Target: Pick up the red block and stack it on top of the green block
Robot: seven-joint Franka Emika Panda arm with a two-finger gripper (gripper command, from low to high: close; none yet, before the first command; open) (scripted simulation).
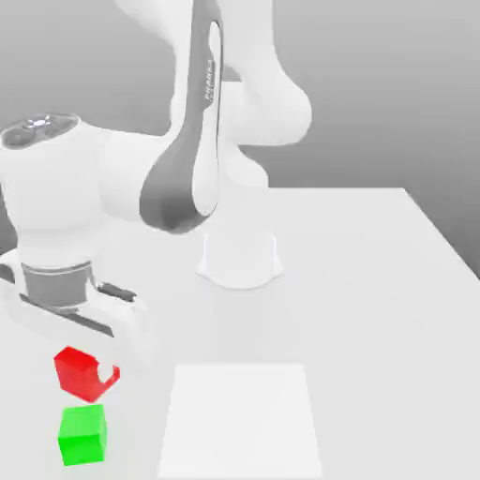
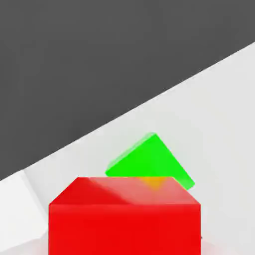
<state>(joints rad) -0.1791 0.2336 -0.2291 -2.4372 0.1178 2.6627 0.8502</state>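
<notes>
Red block [image 1: 78, 371] sits low on the exterior view's left, near the lower left of that frame. You can see it is tipped a little and up off the table [image 1: 375, 309], not lying flat. Your tool [image 1: 89, 373] is squeezed shut on the red block, with one white finger [image 1: 110, 377] showing at the block's side toward the exterior view's right. The big white hand hangs right over it.

Green block [image 1: 82, 435] rests on the table just below the red block in the exterior view, close to the bottom edge. The two blocks look near each other but not touching.

From the hand view, you see the red block [image 2: 124, 219] big and close, and the green block [image 2: 149, 162] behind it on the white table [image 2: 224, 109].

A paler white square [image 1: 242, 420] lies on the table toward the exterior view's right of the blocks.
</notes>
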